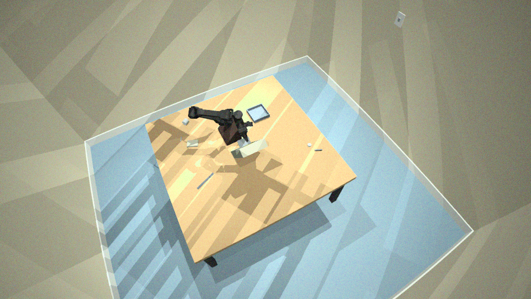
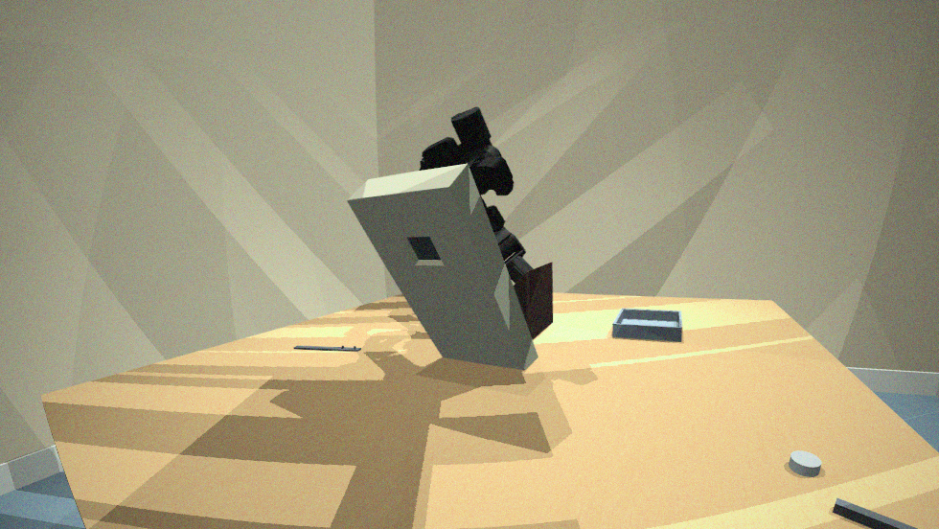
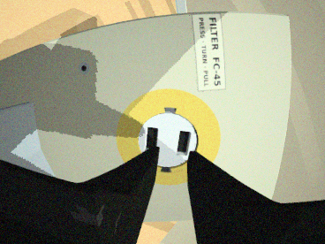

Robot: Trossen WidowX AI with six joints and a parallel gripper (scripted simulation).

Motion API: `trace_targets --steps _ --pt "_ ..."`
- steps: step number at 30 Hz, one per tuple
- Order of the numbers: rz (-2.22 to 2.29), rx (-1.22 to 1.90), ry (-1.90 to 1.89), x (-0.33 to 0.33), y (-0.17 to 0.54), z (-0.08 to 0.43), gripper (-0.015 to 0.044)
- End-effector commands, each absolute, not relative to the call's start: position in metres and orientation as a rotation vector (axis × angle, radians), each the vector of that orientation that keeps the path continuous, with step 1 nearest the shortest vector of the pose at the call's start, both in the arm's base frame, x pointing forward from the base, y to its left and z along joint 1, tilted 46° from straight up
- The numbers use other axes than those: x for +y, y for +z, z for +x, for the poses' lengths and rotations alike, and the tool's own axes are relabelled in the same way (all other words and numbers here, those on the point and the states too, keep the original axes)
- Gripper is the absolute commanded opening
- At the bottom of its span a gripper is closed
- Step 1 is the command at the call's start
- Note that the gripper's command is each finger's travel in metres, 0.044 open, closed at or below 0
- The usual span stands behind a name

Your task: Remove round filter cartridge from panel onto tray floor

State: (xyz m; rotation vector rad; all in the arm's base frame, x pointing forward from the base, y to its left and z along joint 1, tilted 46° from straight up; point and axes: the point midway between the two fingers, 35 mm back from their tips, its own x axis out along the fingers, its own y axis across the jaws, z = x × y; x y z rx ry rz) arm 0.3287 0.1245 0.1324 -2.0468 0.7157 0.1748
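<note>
The round white filter cartridge [image 3: 168,136] sits in the panel [image 1: 254,149] [image 2: 426,309] [image 3: 252,133], inside a yellow ring, with small notches above and below it. Its two dark slots stand upright, side by side, in the wrist view. My gripper [image 3: 173,156] is open by a narrow gap with nothing between the fingers. Its tips overlap the lower part of the cartridge face in the wrist view; whether they touch it or enter the slots I cannot tell. The panel hides the fingers in the exterior view. The blue-grey tray [image 1: 262,119] [image 2: 647,332] stands apart from the panel, empty.
A brown block [image 1: 227,134] [image 2: 538,299] stands by the arm and panel. A grey angular piece [image 3: 22,124] is left of the cartridge. A pale disc [image 1: 309,144] [image 2: 805,463], a dark bar [image 1: 318,150] and a thin rod [image 1: 205,180] [image 2: 326,348] lie on the table.
</note>
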Motion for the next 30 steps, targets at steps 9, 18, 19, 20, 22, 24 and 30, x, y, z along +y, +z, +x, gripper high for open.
trace_targets --steps 9,18,19,20,22,24,30 --pt "-2.061 0.716 0.180 0.1149 0.1239 0.3399 0.0092" --pt "-2.061 0.717 0.180 0.1146 0.1212 0.3385 0.0092" --pt "-2.061 0.717 0.180 0.1147 0.1211 0.3384 0.0092" --pt "-2.061 0.717 0.180 0.1147 0.1211 0.3384 0.0092" --pt "-2.061 0.717 0.180 0.1147 0.1211 0.3385 0.0092" --pt "-2.061 0.717 0.180 0.1149 0.1212 0.3386 0.0092" --pt "-2.061 0.716 0.180 0.1153 0.1220 0.3392 0.0092"
